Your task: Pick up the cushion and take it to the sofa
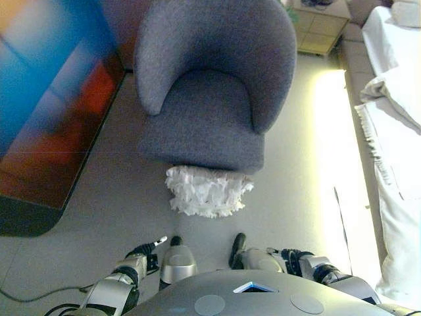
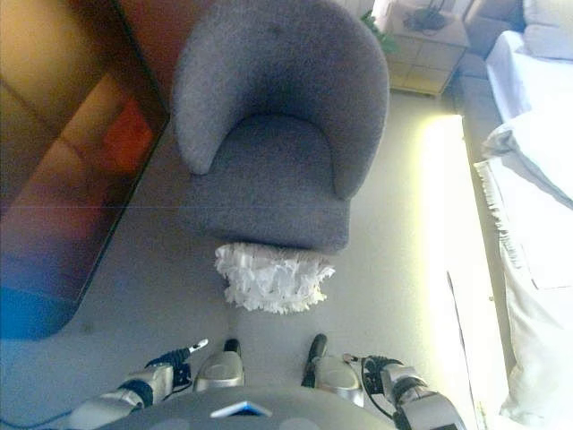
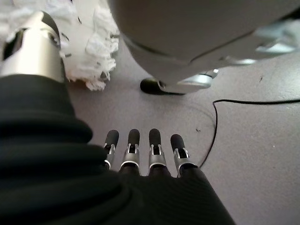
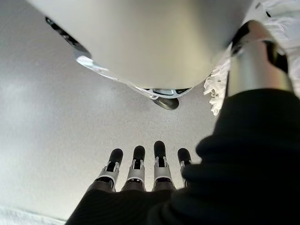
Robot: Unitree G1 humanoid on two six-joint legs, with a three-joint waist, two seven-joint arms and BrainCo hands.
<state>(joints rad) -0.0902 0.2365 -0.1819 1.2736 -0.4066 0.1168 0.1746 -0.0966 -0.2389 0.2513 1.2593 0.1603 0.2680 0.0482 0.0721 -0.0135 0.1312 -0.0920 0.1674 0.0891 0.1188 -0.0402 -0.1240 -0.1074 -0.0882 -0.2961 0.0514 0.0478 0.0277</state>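
On floor against armchair (image 1: 210, 92) front: cushion (image 1: 207, 191), long axis left-right; both hands empty, fingers straight.

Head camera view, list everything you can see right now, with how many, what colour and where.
Cushion: one, white, ruffled, on the floor against the armchair's front edge.
Armchair: one, grey, straight ahead.
Glossy panel: one, dark, reflective, on the left.
Bed: one, white bedding, on the right.
Nightstand: one, pale, far right behind the armchair.
Floor: light grey.
Left hand: fingers straight, holding nothing, low at the left.
Right hand: fingers straight, holding nothing, low at the right.
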